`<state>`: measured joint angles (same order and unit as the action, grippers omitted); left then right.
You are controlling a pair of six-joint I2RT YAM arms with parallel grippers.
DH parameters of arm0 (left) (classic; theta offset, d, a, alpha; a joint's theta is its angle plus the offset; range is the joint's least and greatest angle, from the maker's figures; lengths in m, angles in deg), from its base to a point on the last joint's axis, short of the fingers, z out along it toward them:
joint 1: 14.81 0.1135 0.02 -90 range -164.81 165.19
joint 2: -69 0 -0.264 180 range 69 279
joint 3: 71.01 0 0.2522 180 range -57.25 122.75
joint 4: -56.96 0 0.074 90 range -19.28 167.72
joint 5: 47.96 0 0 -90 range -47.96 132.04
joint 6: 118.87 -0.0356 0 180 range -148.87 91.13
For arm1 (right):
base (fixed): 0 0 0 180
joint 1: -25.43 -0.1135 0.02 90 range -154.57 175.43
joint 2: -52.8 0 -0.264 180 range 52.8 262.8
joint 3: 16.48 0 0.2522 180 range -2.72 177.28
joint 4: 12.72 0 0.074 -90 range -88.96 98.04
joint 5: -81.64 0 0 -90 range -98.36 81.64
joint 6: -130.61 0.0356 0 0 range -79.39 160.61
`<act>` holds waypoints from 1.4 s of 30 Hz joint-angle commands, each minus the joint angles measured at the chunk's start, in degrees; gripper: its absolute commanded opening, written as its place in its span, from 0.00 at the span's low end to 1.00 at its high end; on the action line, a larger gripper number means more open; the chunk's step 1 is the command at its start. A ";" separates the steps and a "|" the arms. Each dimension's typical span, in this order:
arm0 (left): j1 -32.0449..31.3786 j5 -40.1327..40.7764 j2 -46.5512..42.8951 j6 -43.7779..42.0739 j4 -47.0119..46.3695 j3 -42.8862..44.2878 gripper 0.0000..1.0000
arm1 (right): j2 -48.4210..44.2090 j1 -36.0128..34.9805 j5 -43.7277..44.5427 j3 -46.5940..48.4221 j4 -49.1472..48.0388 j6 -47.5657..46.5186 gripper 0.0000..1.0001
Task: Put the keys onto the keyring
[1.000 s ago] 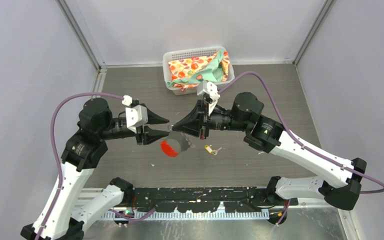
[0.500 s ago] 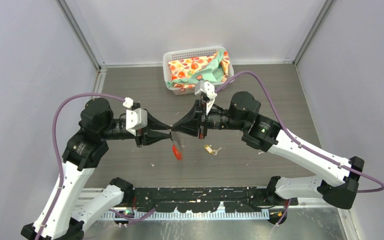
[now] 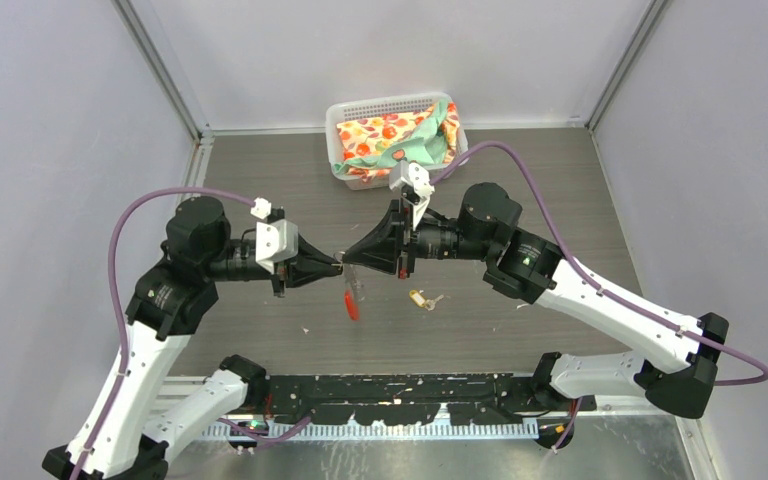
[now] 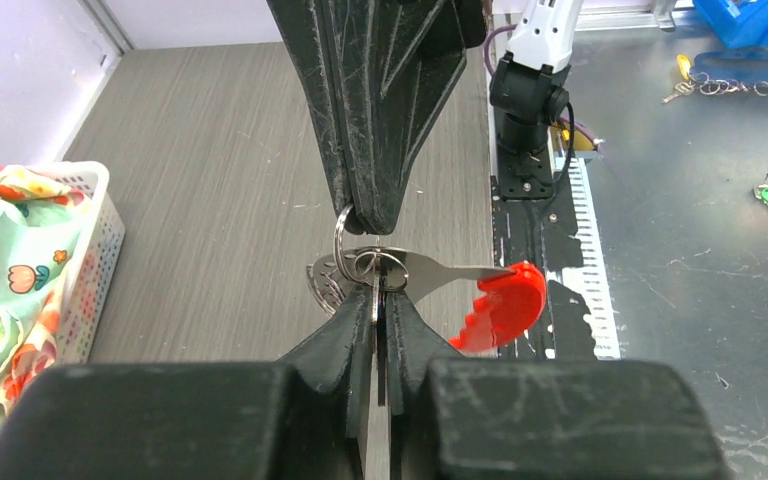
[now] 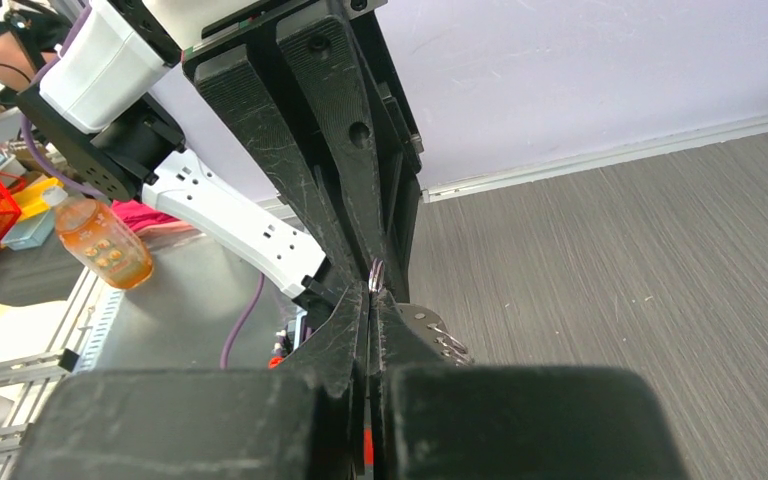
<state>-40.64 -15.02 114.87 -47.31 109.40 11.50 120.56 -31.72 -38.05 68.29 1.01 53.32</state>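
1. Left tool [image 4: 380, 305]: we see it clamped on the keyring [image 4: 360, 265], mid-air.
2. Red tag [image 4: 495, 310] hangs off the ring.
3. Right tool [image 4: 368, 215]: closed, apparently nipping the same ring; the tips hide the contact.
4. Brass key [image 3: 418, 298] lies on the worktop [image 3: 560, 180], right of the tag.

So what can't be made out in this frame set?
- Top view: where the keyring is gripped, hidden by the meeting tips of the left gripper and right gripper; only the red tag and some pale metal show.
- Right wrist view: both grippers block most of the gripped ring.
- Top view: brass key, too small for detail.
- Black-headed key: not identifiable in any view.
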 commanded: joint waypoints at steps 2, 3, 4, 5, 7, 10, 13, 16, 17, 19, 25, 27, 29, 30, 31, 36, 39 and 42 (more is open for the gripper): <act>-0.19 0.60 -1.91 -1.83 0.17 -0.76 0.01 | -2.20 0.10 0.07 1.35 -4.54 0.75 0.01; -0.19 0.98 -2.18 -2.13 0.05 -0.63 0.01 | -2.20 0.11 0.07 1.33 -4.39 0.74 0.01; -0.19 1.39 -2.49 -2.13 -0.30 -0.53 0.01 | -2.18 0.13 0.03 1.29 -4.22 0.67 0.01; -0.19 1.98 -2.82 -2.09 -0.79 -0.27 0.00 | -2.07 0.14 -0.01 1.19 -4.00 0.73 0.01; -0.19 2.56 -3.38 -2.08 -1.95 0.10 0.01 | -2.01 0.12 -0.01 0.96 -3.84 0.73 0.01; -0.19 3.20 -3.97 -2.02 -3.80 0.40 0.01 | -1.84 0.18 -0.10 0.62 -3.83 0.86 0.01; -0.19 3.24 -4.21 -1.75 -5.06 0.55 0.01 | -1.59 0.13 -0.34 0.63 -3.83 1.07 0.01; -0.19 2.90 -4.36 -1.14 -5.97 0.59 0.00 | -1.52 0.17 -0.37 0.84 -3.60 1.03 0.01; -0.19 2.70 -4.42 -1.01 -6.24 0.67 0.00 | -1.42 0.17 -0.37 0.95 -3.39 1.05 0.01; -0.19 2.48 -4.45 -0.72 -6.60 0.85 0.00 | -1.25 0.19 -0.37 1.27 -3.00 1.02 0.01; -0.19 3.10 -5.05 -0.38 -8.08 0.69 0.01 | -0.14 0.16 -0.50 2.02 -1.51 0.33 0.01; -0.19 3.84 -5.45 -0.18 -8.75 0.62 0.01 | -0.12 0.14 -0.33 1.78 -1.12 0.00 0.01; -0.19 4.42 -5.84 0.19 -9.50 0.60 0.00 | -0.32 0.24 0.16 1.18 -1.11 -0.19 0.01; -0.19 4.63 -6.05 0.31 -9.91 0.59 0.01 | -0.53 0.21 0.42 0.95 -1.11 -0.25 0.01; -0.19 4.75 -6.24 0.41 -10.20 0.62 0.01 | -0.60 0.18 0.77 0.77 -1.03 -0.37 0.01; -0.19 4.97 -6.57 0.64 -10.45 0.60 0.01 | -0.99 0.28 0.85 0.23 -1.20 -0.43 0.01; -0.19 5.28 -6.58 1.12 -11.02 0.67 0.01 | -0.84 0.19 0.12 0.30 -0.86 -0.41 0.01; -0.19 5.92 -6.60 1.62 -11.79 0.68 0.00 | -0.40 0.23 -0.10 0.70 1.22 -1.28 0.01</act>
<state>-40.64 -9.97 109.03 -46.87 103.96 10.82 120.56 -31.72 -38.01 68.29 0.18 53.76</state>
